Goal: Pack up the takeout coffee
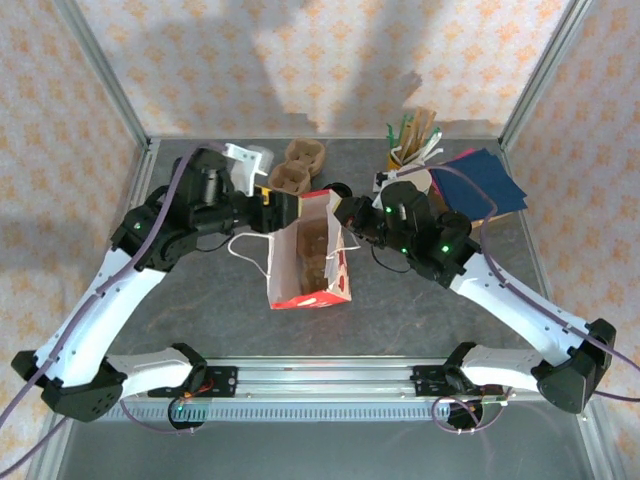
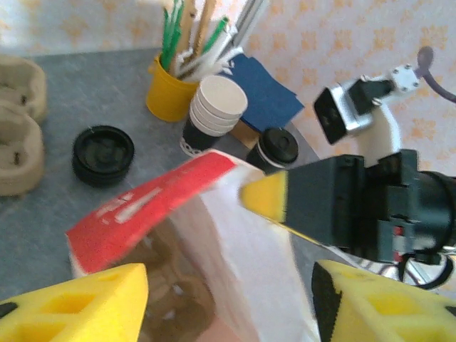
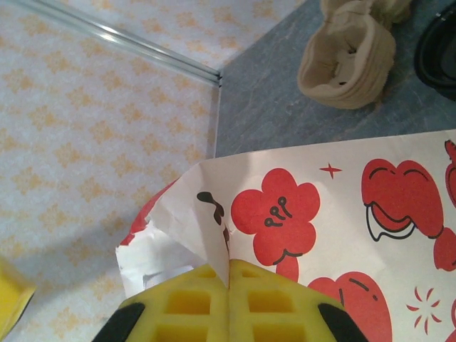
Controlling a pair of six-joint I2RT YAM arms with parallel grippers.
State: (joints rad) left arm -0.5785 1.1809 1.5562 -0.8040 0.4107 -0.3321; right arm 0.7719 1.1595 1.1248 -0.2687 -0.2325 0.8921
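From the top camera we see the paper bag (image 1: 310, 255) standing open mid-table. The left gripper (image 1: 278, 208) is at its 11 o'clock corner and the right gripper (image 1: 346, 215) at its 1 o'clock corner. Our worry here is the bag itself. Two arms working thin paper from opposite sides could tear the rim or tip the bag over before the coffee goes in.

In the left wrist view, the left gripper (image 2: 228, 274) has its jaws spread wide, straddling the bag's red-edged mouth and holding nothing. The takeout coffee (image 2: 278, 147) stands upright on the table with its lid on, beyond the bag at about 1 o'clock from this gripper. It is just beside the stack of white cups (image 2: 216, 107), which sits at its 10 o'clock. The right gripper's yellow tip is close below it, at 6 o'clock. We judge that a reach for the coffee could clip that stack or the yellow holder (image 2: 169, 92) behind it. A loose squeeze on the lid could also pop it off.

In the right wrist view, the right gripper (image 3: 228, 281) has its pads pressed together on a crumpled fold of the bag's printed wall. That is a small bite of paper. Any pull toward 6 o'clock could slip it free or rip the corner, and the mouth would sag shut.
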